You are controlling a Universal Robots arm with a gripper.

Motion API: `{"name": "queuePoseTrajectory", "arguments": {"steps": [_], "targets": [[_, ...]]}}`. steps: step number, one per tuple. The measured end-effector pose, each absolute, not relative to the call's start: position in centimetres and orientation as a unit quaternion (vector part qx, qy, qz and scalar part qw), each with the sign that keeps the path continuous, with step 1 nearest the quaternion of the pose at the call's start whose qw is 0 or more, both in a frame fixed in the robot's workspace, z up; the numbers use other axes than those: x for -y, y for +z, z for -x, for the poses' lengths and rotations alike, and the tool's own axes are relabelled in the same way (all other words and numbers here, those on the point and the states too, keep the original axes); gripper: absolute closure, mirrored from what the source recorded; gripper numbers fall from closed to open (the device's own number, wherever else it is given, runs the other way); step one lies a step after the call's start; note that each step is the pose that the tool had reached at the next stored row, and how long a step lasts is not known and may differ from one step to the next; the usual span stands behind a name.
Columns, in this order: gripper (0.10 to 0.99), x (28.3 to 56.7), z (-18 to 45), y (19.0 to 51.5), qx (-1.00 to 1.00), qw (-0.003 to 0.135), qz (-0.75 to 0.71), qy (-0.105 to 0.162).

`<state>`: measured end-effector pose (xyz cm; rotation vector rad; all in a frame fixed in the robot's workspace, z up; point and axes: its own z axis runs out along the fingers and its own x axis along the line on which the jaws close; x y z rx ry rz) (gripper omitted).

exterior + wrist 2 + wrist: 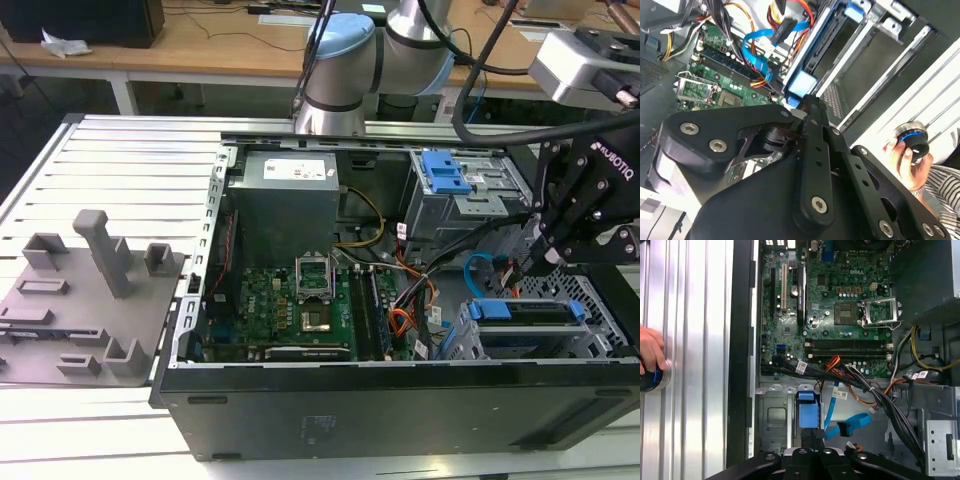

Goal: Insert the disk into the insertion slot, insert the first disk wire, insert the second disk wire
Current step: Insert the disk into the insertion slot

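Observation:
The disk (545, 312), silver in a blue carrier (807, 412), lies in the insertion slot (600, 340), a perforated silver cage at the exterior view's right end of the open computer case. My gripper (535, 257) hangs just above the carrier's end, fingers shut with nothing between them, and also appears in both wrist views (815, 432) (810, 102). The second disk wire (852, 421), a flat light-blue cable, loops loose beside the carrier with its dark connector (844, 429) free. A black-and-orange wire bundle (860, 385) runs past; I cannot tell if it is the first disk wire.
A grey bay with a blue latch (445, 175) sits behind the cage, and the motherboard (300, 300) and power supply (285, 200) fill the case's left. A grey fixture plate (80, 300) lies on the slatted table. A person's hand (647, 352) holds a round button outside the case.

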<state>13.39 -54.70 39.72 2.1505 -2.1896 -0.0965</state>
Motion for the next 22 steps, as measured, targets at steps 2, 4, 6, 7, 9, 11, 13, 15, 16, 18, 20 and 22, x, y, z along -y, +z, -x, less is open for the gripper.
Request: {"name": "queuePoseTrajectory", "arguments": {"steps": [2,4,6,7,9,11,13,15,16,18,20,22], "targets": [[0.980,54.6,-13.7,39.7,0.713,0.036,-0.700,-0.032],[0.980,54.6,-13.9,39.5,0.713,0.036,-0.700,-0.032],[0.980,54.6,-14.0,38.8,0.713,0.036,-0.700,-0.032],[0.980,54.6,-14.1,38.5,0.713,0.037,-0.700,-0.032],[0.980,54.6,-14.2,38.1,0.713,0.037,-0.700,-0.033],[0.980,54.6,-14.4,37.7,0.713,0.037,-0.700,-0.033],[0.980,54.6,-14.6,37.2,0.713,0.037,-0.700,-0.033],[0.980,54.6,-14.9,37.0,0.713,0.037,-0.700,-0.033],[0.980,54.6,-15.2,37.0,0.713,0.037,-0.700,-0.033],[0.980,54.6,-15.6,36.9,0.713,0.037,-0.700,-0.033],[0.980,54.6,-15.7,36.8,0.713,0.037,-0.700,-0.033],[0.980,54.6,-15.7,36.6,0.713,0.037,-0.700,-0.033]]}}
